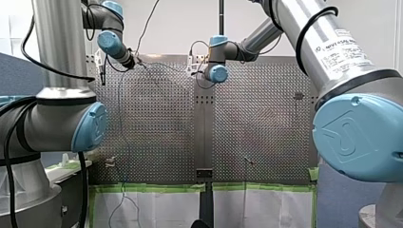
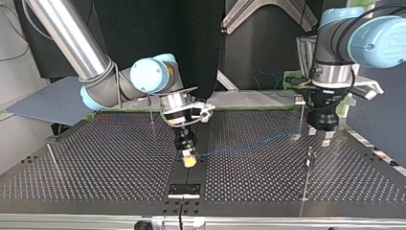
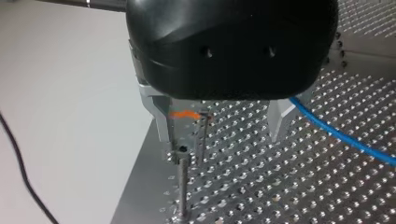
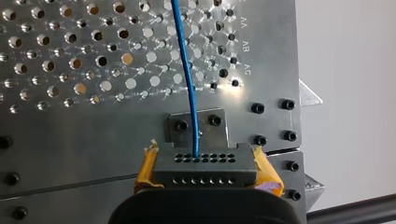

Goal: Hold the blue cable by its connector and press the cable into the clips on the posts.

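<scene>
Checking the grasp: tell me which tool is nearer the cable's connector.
Right. My right tool clamps the connector; my left tool hangs apart, farther along the blue cable.

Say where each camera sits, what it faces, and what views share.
Front view: behind the shoulders, facing over the perforated table; my left arm left, my right arm right.
Top view: across the table, facing the arms; my right gripper left, my left gripper right.
Left wrist view: on my left wrist, past open fingers toward a post.
Right wrist view: on my right wrist; gripper shut on the connector.
Shared: top and wrist views show the blue cable.
</scene>
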Available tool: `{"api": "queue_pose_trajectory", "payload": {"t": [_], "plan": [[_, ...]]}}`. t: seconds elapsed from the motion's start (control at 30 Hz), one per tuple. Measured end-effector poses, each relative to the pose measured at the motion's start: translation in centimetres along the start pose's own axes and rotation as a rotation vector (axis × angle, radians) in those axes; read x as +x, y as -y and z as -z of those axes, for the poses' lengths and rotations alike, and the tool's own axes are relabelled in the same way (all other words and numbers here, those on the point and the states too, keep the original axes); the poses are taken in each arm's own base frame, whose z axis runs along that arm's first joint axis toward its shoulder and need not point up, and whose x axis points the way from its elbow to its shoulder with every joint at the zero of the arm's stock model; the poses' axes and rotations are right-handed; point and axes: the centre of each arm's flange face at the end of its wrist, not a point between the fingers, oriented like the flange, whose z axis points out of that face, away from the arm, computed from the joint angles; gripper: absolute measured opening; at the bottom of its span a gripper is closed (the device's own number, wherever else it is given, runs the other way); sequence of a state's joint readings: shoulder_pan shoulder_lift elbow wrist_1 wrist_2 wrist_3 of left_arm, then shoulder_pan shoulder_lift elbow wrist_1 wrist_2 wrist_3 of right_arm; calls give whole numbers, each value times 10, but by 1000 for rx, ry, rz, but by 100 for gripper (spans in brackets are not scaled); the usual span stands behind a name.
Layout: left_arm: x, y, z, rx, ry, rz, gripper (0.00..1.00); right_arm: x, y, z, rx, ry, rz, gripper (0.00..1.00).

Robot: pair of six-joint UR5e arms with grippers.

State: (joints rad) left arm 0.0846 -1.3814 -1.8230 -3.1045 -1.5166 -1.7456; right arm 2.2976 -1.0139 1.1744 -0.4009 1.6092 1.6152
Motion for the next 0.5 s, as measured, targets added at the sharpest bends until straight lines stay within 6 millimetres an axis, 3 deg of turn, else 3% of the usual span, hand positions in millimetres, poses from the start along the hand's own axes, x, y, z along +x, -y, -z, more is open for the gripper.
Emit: {"api": "queue_pose_trajectory", "payload": {"t": [0.5], "plan": [[-3, 3, -3, 0, 41, -93, 100, -2, -1, 0, -6, 3, 1, 0]]}}
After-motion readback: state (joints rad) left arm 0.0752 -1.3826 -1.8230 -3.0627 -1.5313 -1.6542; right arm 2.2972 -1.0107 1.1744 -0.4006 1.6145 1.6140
